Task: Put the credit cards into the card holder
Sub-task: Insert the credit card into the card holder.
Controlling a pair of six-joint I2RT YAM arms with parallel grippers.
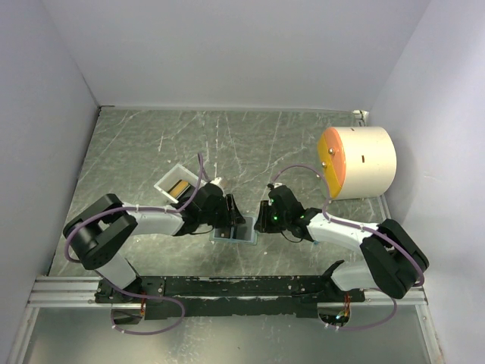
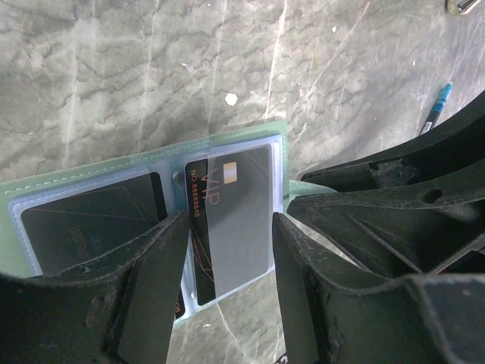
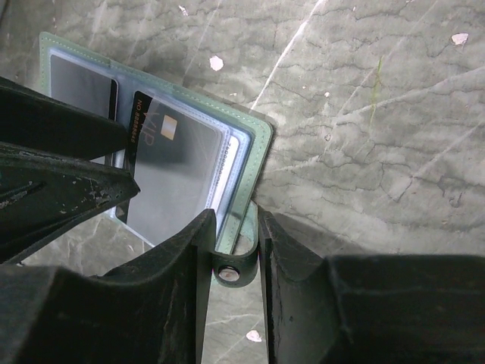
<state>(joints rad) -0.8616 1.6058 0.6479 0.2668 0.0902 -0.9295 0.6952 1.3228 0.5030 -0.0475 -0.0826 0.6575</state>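
The card holder [image 1: 244,232] lies open on the table between both arms, sage-green [image 3: 256,140] outside with clear pockets inside. A black credit card [image 2: 83,220] fills its left pocket. A second black credit card [image 2: 235,197], marked VIP, sits mostly under the right pocket's sleeve, with a dark strip uncovered. My left gripper [image 2: 229,220] straddles this card with its fingers part open, not gripping it. My right gripper [image 3: 236,220] is shut on the holder's snap tab [image 3: 235,269] at the holder's corner. A yellow-orange card [image 1: 180,187] rests in the tray.
A shallow white tray [image 1: 166,179] stands just behind the left gripper. A white cylinder with an orange face [image 1: 364,161] lies at the back right. A blue pen [image 2: 437,106] lies on the marbled table beyond the holder. White walls close in three sides.
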